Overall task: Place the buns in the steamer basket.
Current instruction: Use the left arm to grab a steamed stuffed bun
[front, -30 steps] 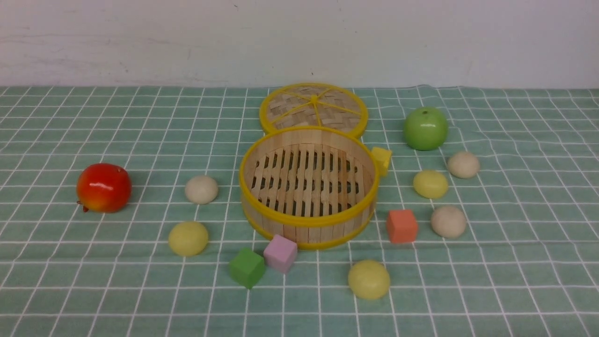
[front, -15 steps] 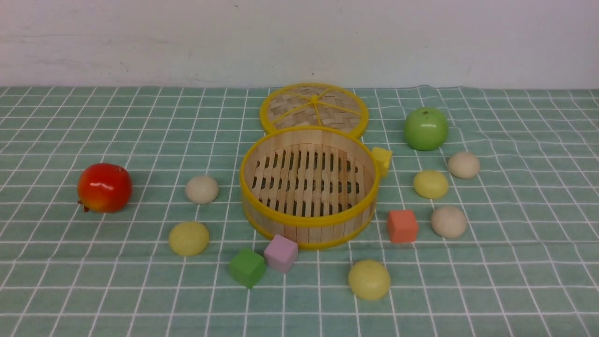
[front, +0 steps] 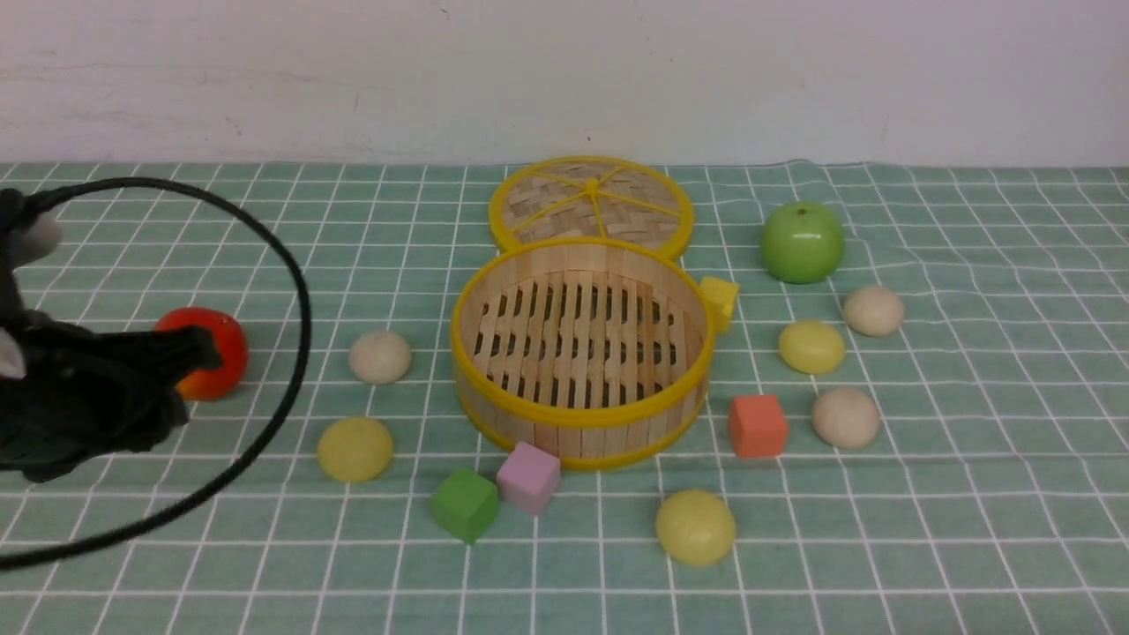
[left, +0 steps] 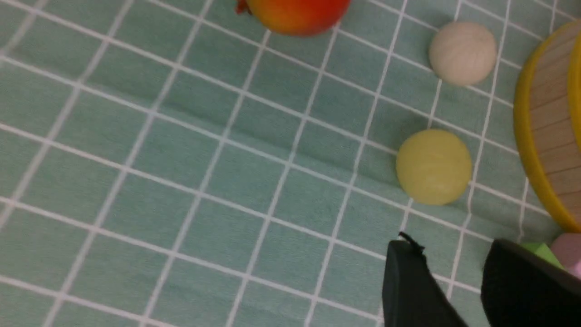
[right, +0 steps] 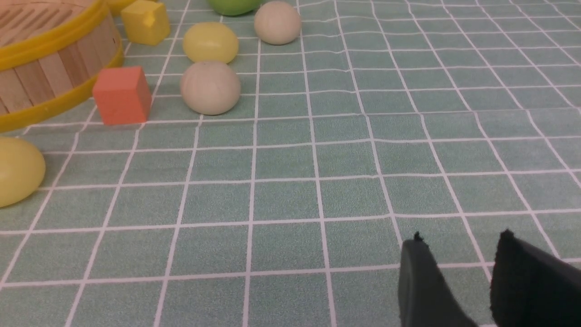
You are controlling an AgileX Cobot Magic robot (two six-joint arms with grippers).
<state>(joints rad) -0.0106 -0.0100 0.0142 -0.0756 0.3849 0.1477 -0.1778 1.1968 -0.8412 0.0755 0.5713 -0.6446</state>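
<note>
All six buns are seen lying on the green checked surface [front: 970, 547]. None is inside the round bamboo-slat steamer basket with yellow rims [front: 578, 416], whose slatted floor is bare. The left tool [left: 449, 247] is held with its jaws parted and nothing between them, and so is the right tool [right: 460, 240]. The smooth pale yellow dome-shaped bun [front: 355, 449] is judged the likeliest first target. It lies just ahead of the left tool, between it and the basket. No long axis is offered by so round a shape, so any approach angle should serve.
</note>
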